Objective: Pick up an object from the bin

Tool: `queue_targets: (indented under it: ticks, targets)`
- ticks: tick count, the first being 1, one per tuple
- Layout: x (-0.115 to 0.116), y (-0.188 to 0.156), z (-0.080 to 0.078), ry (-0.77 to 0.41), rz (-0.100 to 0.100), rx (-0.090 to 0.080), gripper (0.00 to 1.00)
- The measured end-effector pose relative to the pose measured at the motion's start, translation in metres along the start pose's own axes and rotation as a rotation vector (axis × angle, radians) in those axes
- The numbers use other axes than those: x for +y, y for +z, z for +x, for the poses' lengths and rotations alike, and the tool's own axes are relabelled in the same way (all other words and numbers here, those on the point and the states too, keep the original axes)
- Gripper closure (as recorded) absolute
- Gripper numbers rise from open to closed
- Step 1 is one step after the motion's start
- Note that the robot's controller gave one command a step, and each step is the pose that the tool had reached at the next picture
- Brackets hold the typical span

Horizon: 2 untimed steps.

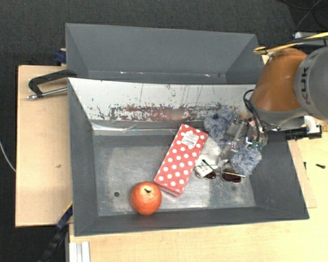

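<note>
My gripper (239, 136) is down at the right back of the bin, set into a fluffy blue-grey cloth (247, 159) that spreads on both sides of it. Part of that cloth (217, 122) lies toward the back wall, and the rest lies toward the front right. The gripper's tips are hidden among the cloth. Just in front of it lies a pair of dark sunglasses (220, 172) with a white tag. A red box with white dots (181, 159) lies slanted to the gripper's left.
A red apple (146, 197) rests near the bin's front wall, left of centre. The arm with its orange cover comes in over the right rim. The bin's left half has bare floor.
</note>
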<state>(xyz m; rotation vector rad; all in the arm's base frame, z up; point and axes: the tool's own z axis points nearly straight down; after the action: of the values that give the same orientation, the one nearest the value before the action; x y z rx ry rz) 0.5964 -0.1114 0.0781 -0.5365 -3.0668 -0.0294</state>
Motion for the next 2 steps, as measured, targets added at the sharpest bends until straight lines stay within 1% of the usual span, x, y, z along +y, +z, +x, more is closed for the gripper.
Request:
queue_targets:
  ticks: [1, 2]
  targets:
    - [0.0011, -0.0048, -0.0035, -0.054, 0.008, -0.036, 1.0]
    - [0.0011, -0.0048, -0.0036, -0.054, 0.008, -0.036, 1.0]
